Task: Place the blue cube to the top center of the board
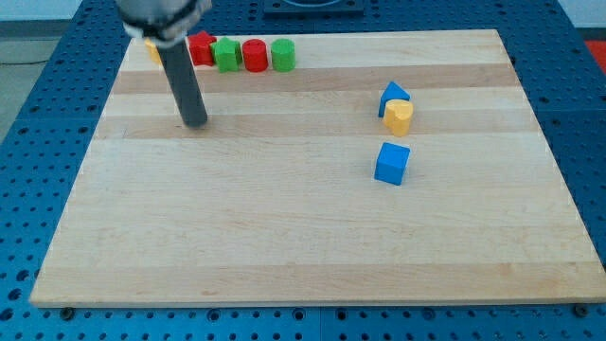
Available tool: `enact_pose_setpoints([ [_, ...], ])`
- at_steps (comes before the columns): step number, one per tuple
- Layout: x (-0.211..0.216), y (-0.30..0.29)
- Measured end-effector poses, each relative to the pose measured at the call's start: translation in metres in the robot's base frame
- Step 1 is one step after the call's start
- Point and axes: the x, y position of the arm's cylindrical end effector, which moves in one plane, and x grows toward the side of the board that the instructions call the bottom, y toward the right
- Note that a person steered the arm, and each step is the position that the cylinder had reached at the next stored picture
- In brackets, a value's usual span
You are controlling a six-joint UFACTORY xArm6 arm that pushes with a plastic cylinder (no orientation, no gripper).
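**Blue cube far from top centre, my tip on the wrong side of the board**

My tip (195,123) sits on the board's (284,237) upper left, well apart from the blue cube (392,163), which lies right of centre at mid-height. It's a bare rod: nothing to spread or pinch, and it's touching no block now.

Risks, as I judge them:
- Directly above the cube stands a yellow block (399,116), heart-like, touching or nearly touching a second blue block (393,95) w/ a peaked top. A straight push up would ram the cube into both, so I need to angle up-left.
- An off-centre push would spin the cube, and it'd slip off my tip.
- The top edge holds a row: red (202,47), green (226,54), red (254,54), green (283,54), plus a yellow piece (152,49) mostly hidden behind the rod. Overshooting left would knock the cube into the last green one.

Containers: none in view; the blocks lie loose on the wood.
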Motion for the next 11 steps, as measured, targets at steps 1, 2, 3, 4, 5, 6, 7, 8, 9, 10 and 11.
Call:
enact_pose_setpoints([
  [1,0.076,0.062],
  [2,0.091,0.162],
  [3,0.091,0.245],
  [4,0.091,0.279],
  [5,0.085,0.277],
  [6,0.075,0.259],
  [7,0.068,0.231],
  [8,0.058,0.242],
  [9,0.046,0.249],
  [10,0.034,0.217],
  [11,0.034,0.177],
])
